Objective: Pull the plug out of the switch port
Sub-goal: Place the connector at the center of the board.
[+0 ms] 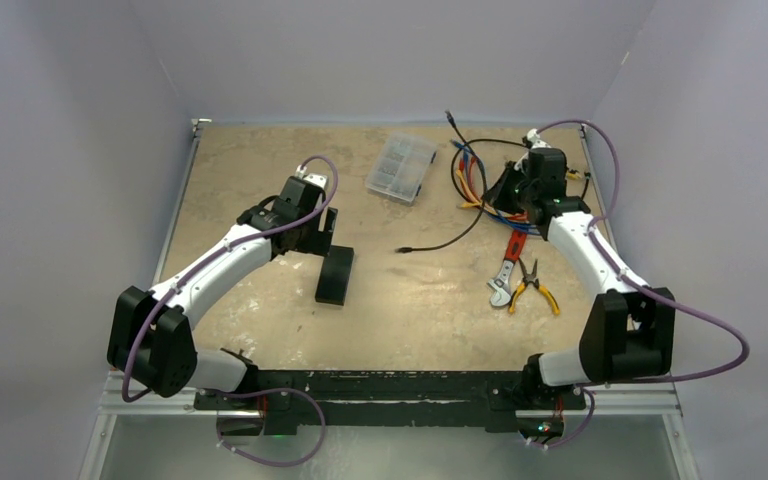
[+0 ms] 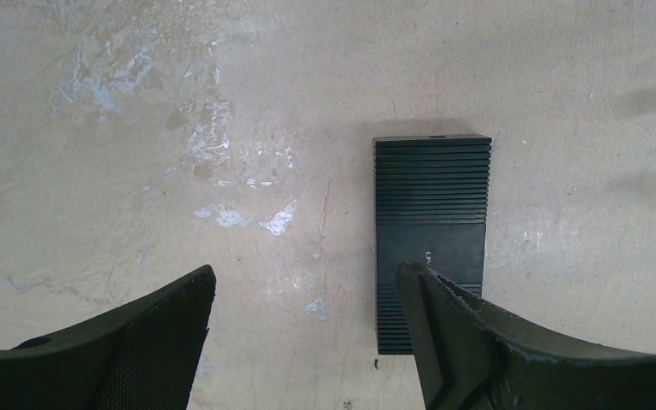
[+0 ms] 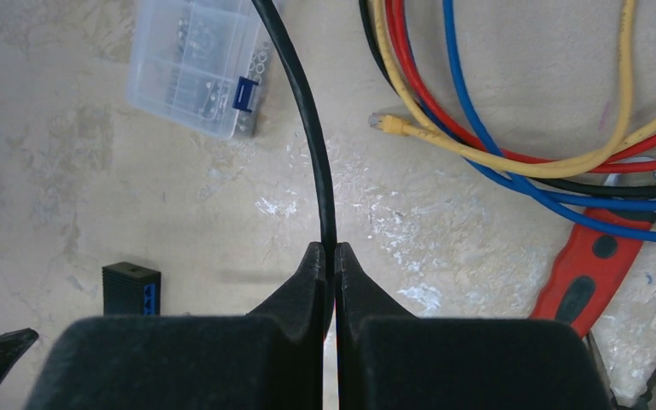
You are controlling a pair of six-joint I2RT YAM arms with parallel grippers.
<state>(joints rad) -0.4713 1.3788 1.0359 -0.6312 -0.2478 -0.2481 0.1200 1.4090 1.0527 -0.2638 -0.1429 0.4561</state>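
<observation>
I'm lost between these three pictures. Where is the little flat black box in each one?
Top external: the small flat black rectangular switch lies left of centre, just below the left gripper.
Left wrist: the switch is right of centre, its near end behind one finger.
Right wrist: the switch is small, lower left, blue sockets showing.
Shared landmark: the scuffed beige tabletop under it.

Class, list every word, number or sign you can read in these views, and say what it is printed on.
"5": a small white mark, possibly an S, on the top of the switch.
No readable text on the clear compartment case or the red wrench handle.
</observation>
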